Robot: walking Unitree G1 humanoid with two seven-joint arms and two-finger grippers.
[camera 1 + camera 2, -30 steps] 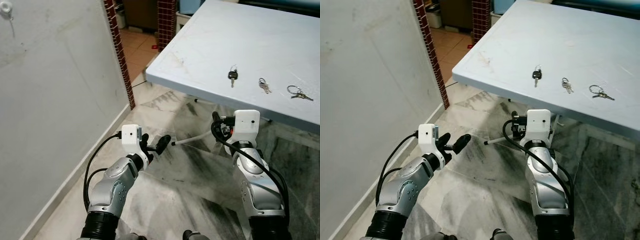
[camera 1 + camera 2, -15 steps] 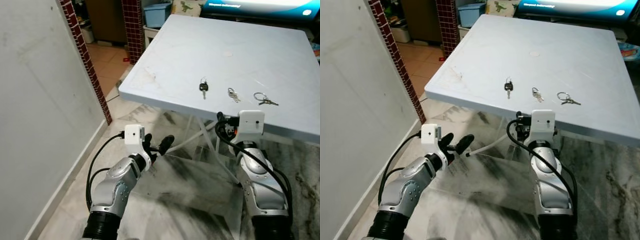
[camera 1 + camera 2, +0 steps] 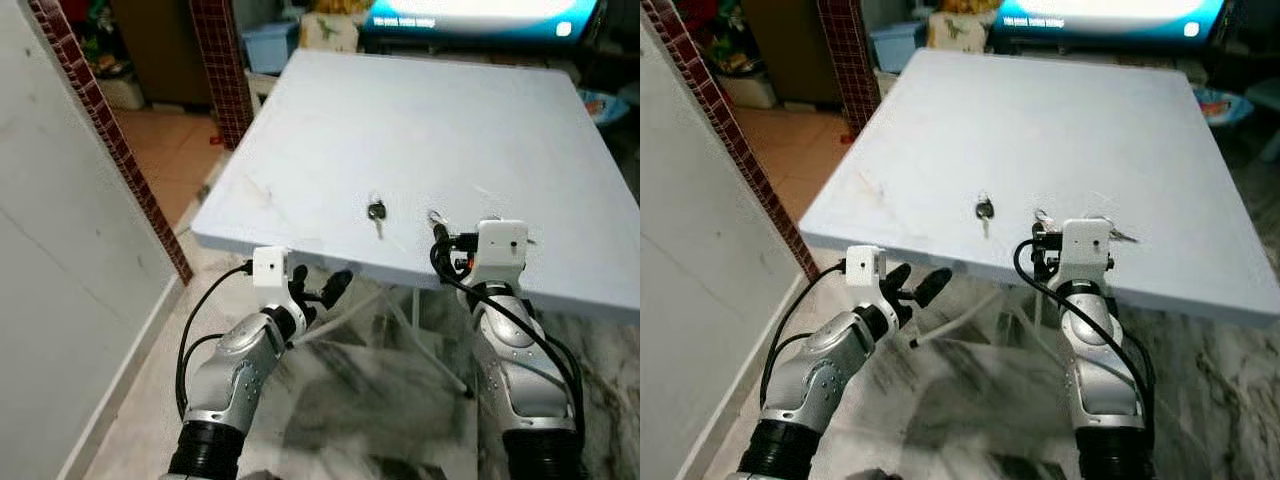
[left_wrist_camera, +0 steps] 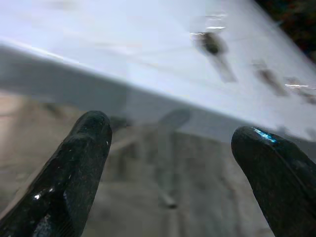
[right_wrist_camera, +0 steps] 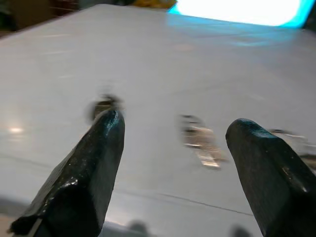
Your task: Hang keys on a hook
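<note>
Right tool (image 5: 173, 163), fingers spread wide, hovers just short of small keys (image 5: 200, 143) lying flat on the tabletop (image 3: 440, 120); light, slippery metal, best pinched at the ring.

Keys (image 3: 376, 212) on table (image 3: 330, 130) (wall (image 3: 60, 300) left)

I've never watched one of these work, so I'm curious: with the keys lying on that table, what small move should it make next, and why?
Probably ease the right claw forward and down over the middle keys. Its fingers are open and level with the table edge, with those keys lying straight ahead between them, untouched. The black-headed key lies further left, and the left claw is just short of the table's edge.
</note>
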